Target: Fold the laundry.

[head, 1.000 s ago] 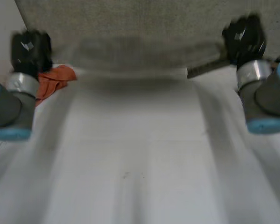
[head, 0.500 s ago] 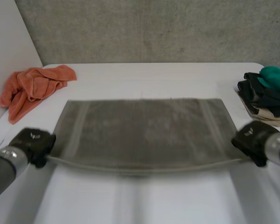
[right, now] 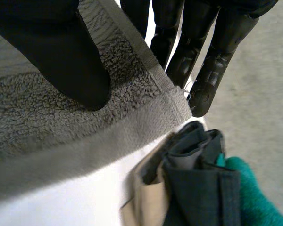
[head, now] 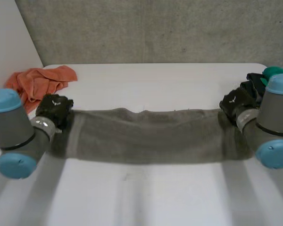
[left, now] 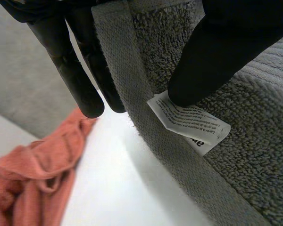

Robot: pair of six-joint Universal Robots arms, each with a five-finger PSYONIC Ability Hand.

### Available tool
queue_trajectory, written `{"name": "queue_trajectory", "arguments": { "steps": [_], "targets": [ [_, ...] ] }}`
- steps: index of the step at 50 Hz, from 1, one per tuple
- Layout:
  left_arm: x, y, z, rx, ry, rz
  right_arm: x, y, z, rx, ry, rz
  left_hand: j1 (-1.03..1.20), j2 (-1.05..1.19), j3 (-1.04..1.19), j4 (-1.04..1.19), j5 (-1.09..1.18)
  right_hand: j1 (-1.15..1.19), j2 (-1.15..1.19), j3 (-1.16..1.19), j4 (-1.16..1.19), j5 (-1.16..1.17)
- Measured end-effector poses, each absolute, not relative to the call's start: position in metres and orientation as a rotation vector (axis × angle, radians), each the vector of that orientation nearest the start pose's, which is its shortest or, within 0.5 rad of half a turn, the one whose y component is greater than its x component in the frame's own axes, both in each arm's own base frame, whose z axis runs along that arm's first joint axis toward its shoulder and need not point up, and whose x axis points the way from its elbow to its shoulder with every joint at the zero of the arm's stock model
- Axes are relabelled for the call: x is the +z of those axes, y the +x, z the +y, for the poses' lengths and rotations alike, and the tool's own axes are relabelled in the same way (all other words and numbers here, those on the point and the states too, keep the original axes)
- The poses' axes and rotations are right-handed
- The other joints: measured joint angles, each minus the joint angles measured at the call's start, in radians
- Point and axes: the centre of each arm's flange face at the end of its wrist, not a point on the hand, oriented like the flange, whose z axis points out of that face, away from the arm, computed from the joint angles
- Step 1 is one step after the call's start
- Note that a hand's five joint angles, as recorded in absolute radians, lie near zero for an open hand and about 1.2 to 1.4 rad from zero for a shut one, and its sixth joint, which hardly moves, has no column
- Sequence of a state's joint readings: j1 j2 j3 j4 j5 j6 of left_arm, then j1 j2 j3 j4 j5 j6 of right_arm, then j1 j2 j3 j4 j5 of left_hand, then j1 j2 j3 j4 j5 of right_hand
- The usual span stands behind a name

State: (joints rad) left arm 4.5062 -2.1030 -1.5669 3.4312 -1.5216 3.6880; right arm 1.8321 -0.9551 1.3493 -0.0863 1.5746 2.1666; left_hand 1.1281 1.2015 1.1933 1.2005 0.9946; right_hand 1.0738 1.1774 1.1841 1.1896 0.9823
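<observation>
I've got the grey terry towel (head: 146, 136) pinched, my left hand (head: 54, 108) at its 9 o'clock end, right hand (head: 235, 104) at 3.

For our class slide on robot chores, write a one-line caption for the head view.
Left hand and right hand each pinch an end of the grey towel lying across the white table.
</observation>
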Motion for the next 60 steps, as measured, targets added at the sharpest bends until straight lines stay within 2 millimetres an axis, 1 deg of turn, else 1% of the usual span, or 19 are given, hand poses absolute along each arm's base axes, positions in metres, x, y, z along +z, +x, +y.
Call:
{"name": "queue_trajectory", "arguments": {
  "steps": [1,7,15,16,17,18,19,20,21,23,24,31,36,39,41,46,50,51,60],
  "targets": [
    [0.148,-0.213,-0.353,-1.838,0.862,2.131,0.156,0.232,-0.364,-2.063,-1.685,2.387,0.000,0.000,0.000,0.000,0.000,0.000,0.000,0.000,0.000,0.000],
    [0.142,-0.225,-0.383,-1.876,0.802,2.058,0.146,0.241,-0.393,-2.185,-1.651,2.352,0.000,0.000,0.000,0.000,0.000,0.000,0.000,0.000,0.000,0.000],
    [0.131,-0.241,-0.403,-1.912,0.816,2.015,0.136,0.253,-0.415,-2.279,-1.622,2.310,0.000,0.000,0.000,0.000,0.000,0.000,0.000,0.000,0.000,0.000],
    [0.128,-0.246,-0.405,-1.918,0.831,2.009,0.134,0.256,-0.417,-2.298,-1.613,2.302,-0.038,-0.093,-0.084,-0.089,-0.066,-0.183,-0.220,-0.222,-0.212,-0.182],
    [0.128,-0.246,-0.405,-1.918,0.831,2.009,0.134,0.256,-0.417,-2.298,-1.613,2.302,-0.038,-0.093,-0.084,-0.089,-0.066,-0.183,-0.220,-0.222,-0.212,-0.182],
    [0.127,-0.249,-0.404,-1.918,0.842,2.005,0.132,0.259,-0.418,-2.318,-1.602,2.289,-0.175,-0.216,-0.208,-0.216,-0.186,-0.490,-0.518,-0.513,-0.517,-0.481],
    [0.126,-0.252,-0.403,-1.919,0.851,2.000,0.132,0.262,-0.418,-2.332,-1.593,2.280,-0.338,-0.361,-0.351,-0.361,-0.331,-0.724,-0.769,-0.761,-0.764,-0.732],
    [0.126,-0.252,-0.403,-1.919,0.851,2.000,0.132,0.262,-0.418,-2.332,-1.593,2.280,-0.338,-0.361,-0.351,-0.361,-0.331,-0.724,-0.769,-0.761,-0.764,-0.732],
    [0.126,-0.253,-0.402,-1.918,0.855,1.997,0.133,0.263,-0.417,-2.343,-1.586,2.271,-0.629,-0.609,-0.595,-0.613,-0.580,-0.724,-0.769,-0.761,-0.764,-0.732],
    [0.127,-0.259,-0.397,-1.912,0.859,1.990,0.140,0.268,-0.412,-2.378,-1.540,2.235,-0.629,-0.609,-0.595,-0.613,-0.580,-0.859,-0.950,-0.961,-0.952,-0.913],
    [0.127,-0.260,-0.395,-1.909,0.857,1.989,0.143,0.269,-0.410,-2.387,-1.520,2.225,-0.941,-0.985,-0.974,-0.991,-0.946,-0.859,-0.950,-0.967,-0.953,-0.916],
    [0.146,-0.261,-0.373,-1.898,0.821,1.983,0.180,0.265,-0.384,-2.380,-1.306,2.157,-0.941,-0.999,-0.982,-0.999,-0.949,-0.859,-0.950,-0.967,-0.953,-0.917],
    [0.164,-0.253,-0.345,-1.889,0.816,1.994,0.197,0.242,-0.349,-2.171,-1.194,2.228,-0.941,-0.999,-0.982,-0.998,-0.949,-0.859,-0.950,-0.967,-0.953,-0.917],
    [0.166,-0.250,-0.337,-1.887,0.818,2.003,0.194,0.229,-0.340,-2.064,-1.177,2.301,-0.941,-0.999,-0.982,-0.999,-0.949,-0.859,-0.949,-0.966,-0.953,-0.917],
    [0.166,-0.247,-0.324,-1.891,0.825,2.025,0.183,0.208,-0.326,-1.864,-1.154,2.429,-0.941,-0.999,-0.982,-0.998,-0.949,-0.843,-0.934,-0.936,-0.940,-0.894],
    [0.161,-0.245,-0.311,-1.917,0.833,2.062,0.164,0.186,-0.314,-1.661,-1.123,2.523,-0.941,-0.999,-0.982,-0.999,-0.949,-0.723,-0.804,-0.806,-0.814,-0.787],
    [0.156,-0.245,-0.308,-1.932,0.835,2.077,0.155,0.178,-0.315,-1.646,-1.113,2.523,-0.941,-0.999,-0.982,-0.999,-0.949,-0.723,-0.804,-0.806,-0.814,-0.787],
    [0.155,-0.245,-0.308,-1.934,0.835,2.079,0.152,0.176,-0.316,-1.658,-1.111,2.517,-0.941,-0.999,-0.982,-0.999,-0.949,-0.617,-0.689,-0.692,-0.698,-0.681],
    [0.151,-0.249,-0.307,-1.937,0.848,2.085,0.130,0.172,-0.332,-1.725,-1.111,2.493,-0.941,-0.999,-0.982,-0.999,-0.949,-0.483,-0.547,-0.553,-0.561,-0.547]
  ]
}}
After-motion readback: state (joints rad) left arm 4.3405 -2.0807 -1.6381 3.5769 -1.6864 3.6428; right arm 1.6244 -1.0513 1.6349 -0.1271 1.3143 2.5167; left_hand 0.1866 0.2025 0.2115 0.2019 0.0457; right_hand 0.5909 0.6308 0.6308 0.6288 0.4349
